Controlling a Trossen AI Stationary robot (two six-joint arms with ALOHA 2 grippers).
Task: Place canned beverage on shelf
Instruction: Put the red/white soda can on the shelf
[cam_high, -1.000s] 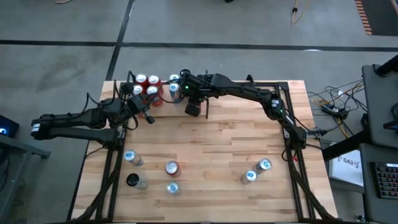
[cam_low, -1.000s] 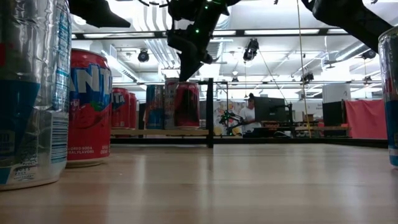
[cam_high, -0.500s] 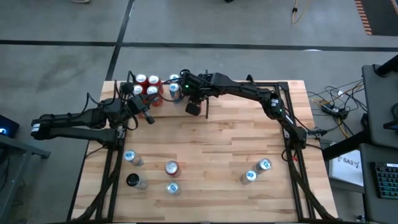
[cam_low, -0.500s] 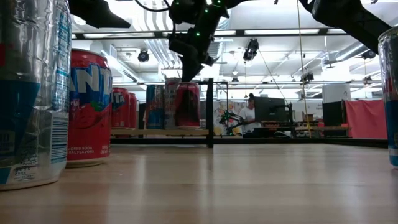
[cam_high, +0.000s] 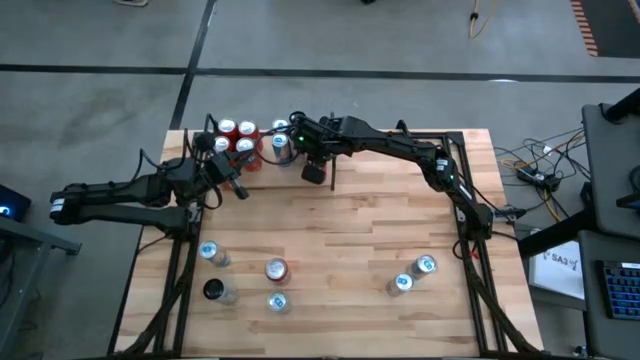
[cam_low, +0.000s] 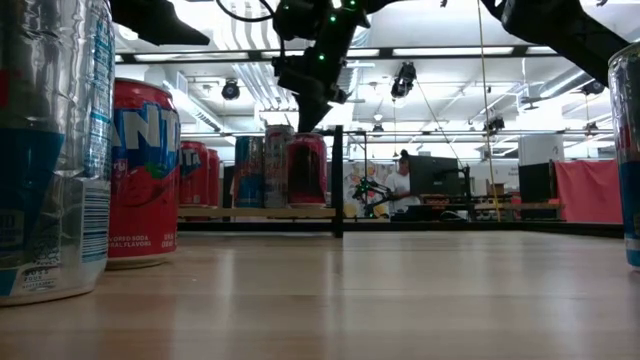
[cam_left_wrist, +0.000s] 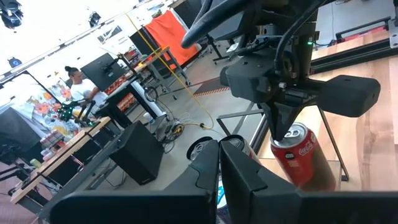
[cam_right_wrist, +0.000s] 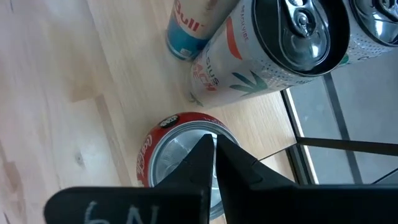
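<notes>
here the right gripper (cam_right_wrist: 214, 146) hovers over a red can (cam_right_wrist: 180, 158) on the shelf (cam_low: 260, 212).
fingers pressed together, holding nothing; left gripper (cam_left_wrist: 219, 163) likewise closed near the table's left edge.

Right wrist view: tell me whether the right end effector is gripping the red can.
No: the right end effector is shut, its fingertips together above the red can, not around it.

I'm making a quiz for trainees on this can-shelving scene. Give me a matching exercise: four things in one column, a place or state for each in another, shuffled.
Things:
1. right gripper
2. left gripper
3. red Coca-Cola can
4. black-topped can

Places or states:
A. stands on the shelf, under shut fingers
B. shut, above the red can's top
C. near the table's front left edge
D. shut, waiting beside the shelf's cans

Pairs: 1-B, 2-D, 3-A, 4-C
</notes>
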